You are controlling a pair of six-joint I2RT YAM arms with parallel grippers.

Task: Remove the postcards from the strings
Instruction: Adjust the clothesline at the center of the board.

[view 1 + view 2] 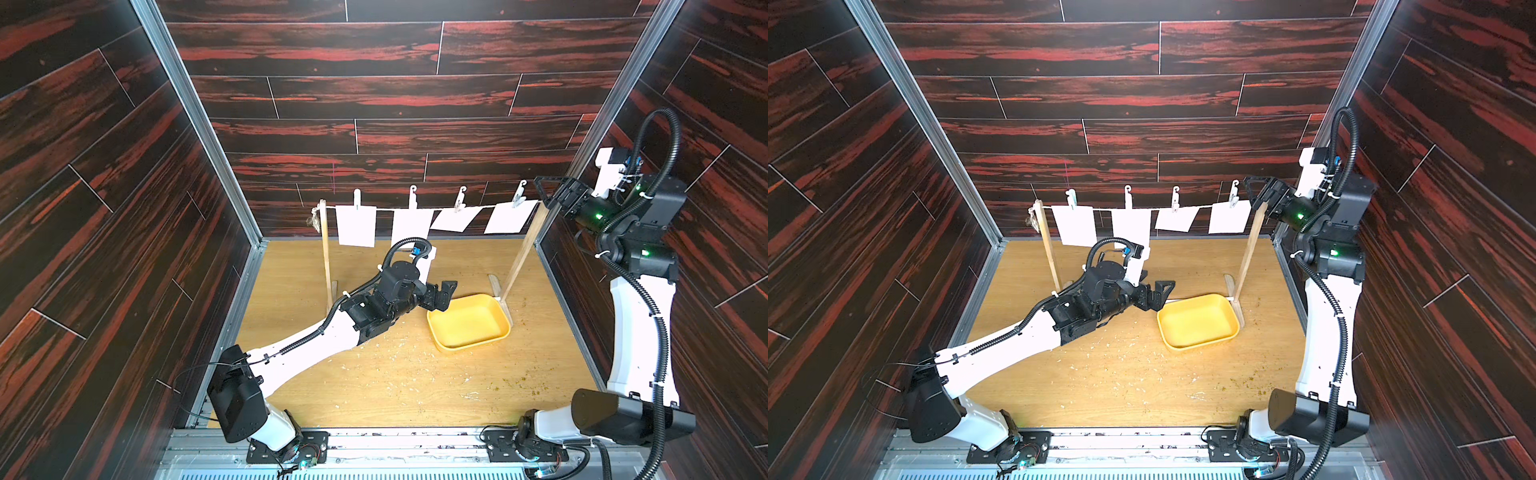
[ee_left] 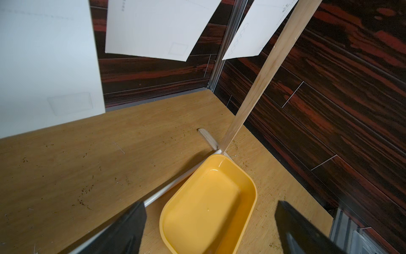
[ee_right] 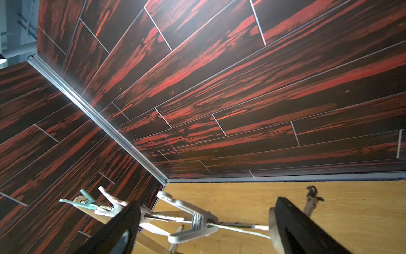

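Dark red-grained walls box in a tan worktop (image 1: 374,382). Four postcards (image 1: 356,226) hang by clothespins (image 1: 412,195) from the string (image 1: 384,209) between two wooden uprights (image 1: 327,257). The right jaws stand wide open and empty astride the string's end, a white clothespin (image 3: 193,222) between them, an upright (image 3: 273,226) just beside one. The left jaws gape empty below the cards, a yellow tray (image 2: 254,191) just ahead, a white rod (image 2: 175,183) passing under one

Dark, red-streaked plank walls (image 1: 374,95) are enclosing a pale wooden surface (image 1: 395,386); aluminium corner rails (image 1: 201,124) are catching light.
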